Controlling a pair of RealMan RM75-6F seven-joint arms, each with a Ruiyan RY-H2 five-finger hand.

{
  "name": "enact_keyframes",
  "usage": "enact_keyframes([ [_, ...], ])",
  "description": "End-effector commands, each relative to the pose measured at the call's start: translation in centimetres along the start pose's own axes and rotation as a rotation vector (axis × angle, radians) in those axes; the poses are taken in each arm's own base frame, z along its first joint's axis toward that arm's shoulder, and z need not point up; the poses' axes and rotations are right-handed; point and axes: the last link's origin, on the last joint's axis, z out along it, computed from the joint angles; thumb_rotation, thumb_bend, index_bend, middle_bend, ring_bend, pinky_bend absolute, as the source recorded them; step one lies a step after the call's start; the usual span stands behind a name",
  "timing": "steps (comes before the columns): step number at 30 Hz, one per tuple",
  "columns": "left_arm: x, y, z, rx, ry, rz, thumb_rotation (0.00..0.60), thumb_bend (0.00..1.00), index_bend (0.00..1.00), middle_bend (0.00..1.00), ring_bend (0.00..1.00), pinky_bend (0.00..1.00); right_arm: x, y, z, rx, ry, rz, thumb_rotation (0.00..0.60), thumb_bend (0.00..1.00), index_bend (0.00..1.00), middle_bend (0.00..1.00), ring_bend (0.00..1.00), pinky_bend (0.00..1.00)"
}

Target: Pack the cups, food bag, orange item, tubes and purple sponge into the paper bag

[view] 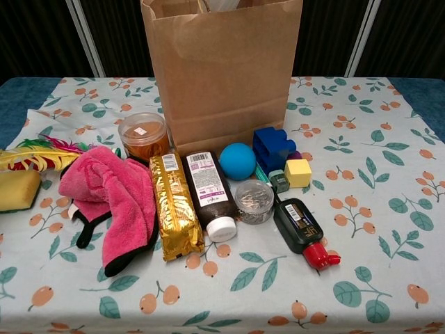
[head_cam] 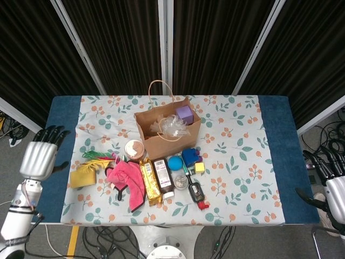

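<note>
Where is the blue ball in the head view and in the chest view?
Head view: the blue ball lies just below the paper bag, left of the blue block.
Chest view: the blue ball is near the centre, at the foot of the paper bag, left of the blue block.
Shared landmark: the paper bag.

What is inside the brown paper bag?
From the head view, the paper bag holds a purple sponge near its back corner and a crinkly clear plastic bag in the middle. Anything underneath those is covered, so more may be hidden.
</note>
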Motion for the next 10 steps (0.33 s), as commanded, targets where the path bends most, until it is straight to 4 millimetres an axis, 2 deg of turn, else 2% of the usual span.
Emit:
enact_keyframes([
  [1,-0.7,-1.0,-3.3,0.025,-0.008,0.019,0.600,0.05,0.26,0.26,0.16,0.21,-0.7,0.2,-1.5,-0.012,0.024,-0.083,0.600,0.04,0.10,0.20,0.01,0.00],
  [10,-1.4,-4.0,-7.0,0.080,-0.004,0.059,0.600,0.05,0.26,0.24,0.16,0.21,-2.8,1.3,-3.9,-0.052,-0.040,-0.102,0.600,0.04,0.10,0.18,0.00,0.00],
])
